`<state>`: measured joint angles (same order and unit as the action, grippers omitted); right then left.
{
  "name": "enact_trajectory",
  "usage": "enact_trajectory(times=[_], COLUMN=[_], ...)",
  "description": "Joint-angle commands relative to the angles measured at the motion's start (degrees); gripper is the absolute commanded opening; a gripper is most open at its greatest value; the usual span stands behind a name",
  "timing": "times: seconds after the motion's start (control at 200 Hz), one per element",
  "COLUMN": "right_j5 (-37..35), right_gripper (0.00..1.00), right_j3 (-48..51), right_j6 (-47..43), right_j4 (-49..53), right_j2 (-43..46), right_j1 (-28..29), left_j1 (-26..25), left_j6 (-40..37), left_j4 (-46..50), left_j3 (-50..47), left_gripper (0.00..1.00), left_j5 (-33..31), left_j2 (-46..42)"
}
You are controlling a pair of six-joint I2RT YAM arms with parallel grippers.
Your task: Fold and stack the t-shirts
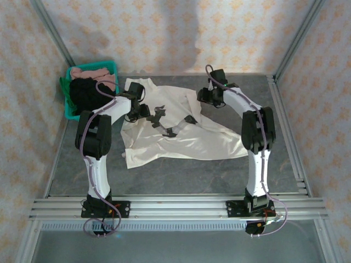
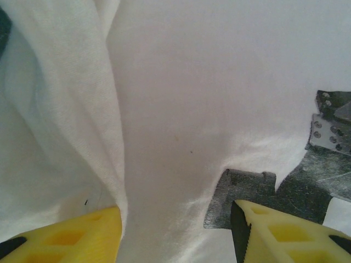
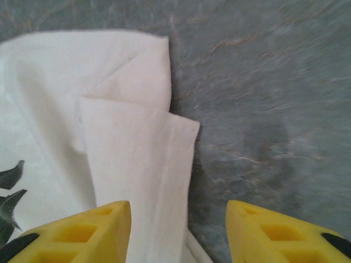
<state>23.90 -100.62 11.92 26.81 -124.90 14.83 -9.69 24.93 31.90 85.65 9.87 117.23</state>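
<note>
Large cream-white soft-cloth t-shirt with black chest print point(image 1: 181, 145) lies rumpled mid-table on the grey stone-look tabletop point(image 1: 181, 178); left gripper point(image 2: 175, 211) over its chest, right gripper point(image 3: 178, 205) over a folded sleeve, both half-open, holding nothing, probably placed for flattening.
</note>
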Motion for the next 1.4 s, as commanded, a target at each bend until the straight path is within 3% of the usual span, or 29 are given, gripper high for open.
enact_trajectory(times=[0.0, 0.165, 0.37, 0.555, 0.716, 0.851, 0.941, 0.981, 1.046, 1.076, 1.161, 1.291, 1.391], right_j5=[9.0, 6.9, -3.5, -11.6, -23.9, -36.6, -37.7, -37.0, -37.7, -37.8, -35.1, -24.4, -14.2], right_gripper=[0.48, 0.44, 0.00, 0.00, 0.00, 0.00, 0.00, 0.12, 0.44, 0.51, 0.58, 0.63, 0.64], right_j3=[-0.7, -1.3, 1.6, 1.4, -3.3, -11.0, -22.0, -27.9, -36.0, -38.8, -35.5, -11.2, 2.2], right_j6=[4.1, 4.7, 4.7, 1.0, -7.8, -13.2, -12.0, -11.3, -9.4, -8.5, -6.3, -3.6, -0.2], right_j4=[-2.3, 0.4, 1.4, 4.1, 6.9, 8.9, 14.6, 18.7, 25.3, 28.5, 30.0, 15.3, 5.0], right_j2=[-2.7, -3.5, 3.1, 8.3, 7.5, -0.5, -8.4, -11.6, -15.2, -15.8, -11.6, 2.7, 8.0], right_j1=[0.4, 0.8, 0.8, 0.3, -0.5, -3.9, -8.0, -9.5, -11.1, -11.3, -11.1, -9.2, -7.7], left_j1=[0.6, 0.6, 0.6, 0.6, 0.6, 0.4, 0.0, -0.2, -0.8, -1.1, -1.6, -2.2, -3.2], left_j6=[-1.4, -1.6, -1.7, -1.9, -2.2, -2.6, -3.0, -3.2, -3.8, -3.9, -4.1, -4.3, -4.9], left_j4=[2.3, 2.6, 3.1, 3.4, 4.0, 4.3, 5.8, 6.7, 7.8, 8.2, 9.1, 10.2, 13.4], left_j3=[2.0, 3.0, 4.3, 5.3, 7.1, 8.8, 11.5, 12.7, 14.7, 15.6, 17.6, 21.4, 26.9], left_gripper=[0.55, 0.55, 0.55, 0.55, 0.55, 0.54, 0.55, 0.54, 0.54, 0.54, 0.55, 0.54, 0.54], left_j5=[0.0, 0.3, 0.5, 0.6, 2.2, 4.0, 4.8, 4.8, 4.7, 4.5, 4.1, 4.9, 4.2], left_j2=[1.2, 2.0, 2.7, 3.4, 4.4, 5.2, 7.0, 8.0, 9.5, 10.1, 11.9, 15.3, 18.6])
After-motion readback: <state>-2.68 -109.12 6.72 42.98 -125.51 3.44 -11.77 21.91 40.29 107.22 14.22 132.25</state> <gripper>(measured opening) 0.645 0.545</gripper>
